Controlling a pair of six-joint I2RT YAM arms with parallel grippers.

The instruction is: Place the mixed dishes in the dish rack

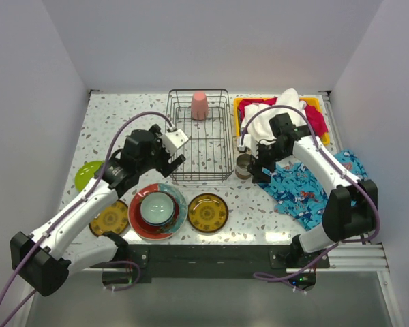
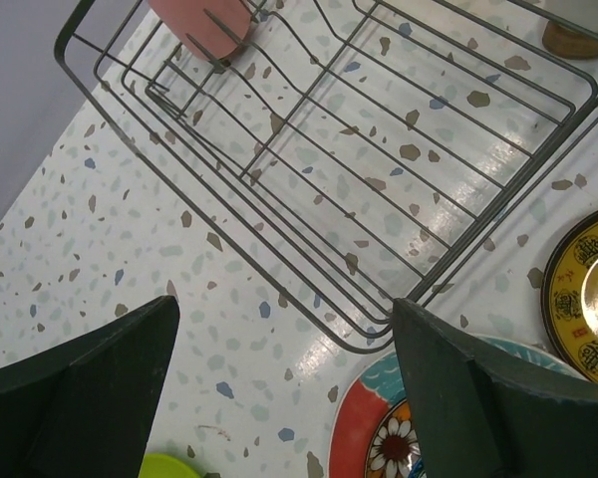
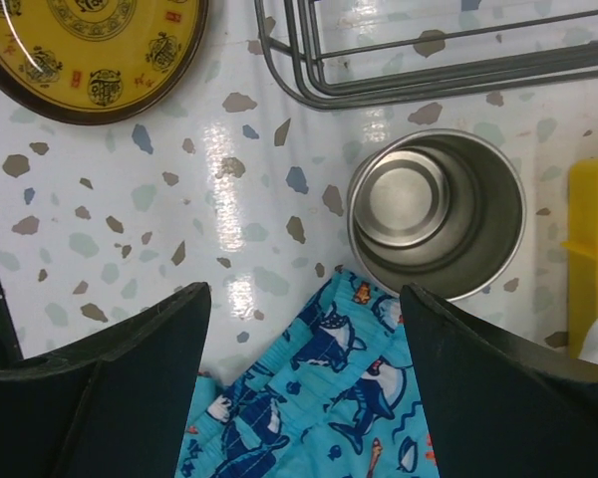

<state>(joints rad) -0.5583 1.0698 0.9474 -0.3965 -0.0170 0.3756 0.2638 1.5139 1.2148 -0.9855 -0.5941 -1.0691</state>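
Observation:
The wire dish rack (image 1: 198,179) stands at the back centre with a pink cup (image 1: 200,105) upside down in it. My left gripper (image 1: 172,162) is open and empty, above the table at the rack's near-left corner (image 2: 379,334). Below it a red teal-rimmed plate (image 1: 138,216) holds a pale green bowl (image 1: 157,207). Amber plates lie at the front centre (image 1: 208,212) and front left (image 1: 109,218), and a lime-green plate (image 1: 87,175) lies at the left. My right gripper (image 1: 256,170) is open and empty beside the metallic cup (image 3: 437,214), over the blue fish cloth (image 3: 319,408).
A yellow bin (image 1: 313,103) holding white and red cloths stands right of the rack. The blue fish-print cloth (image 1: 313,187) spreads over the right of the table. Walls close in the table on the left, back and right.

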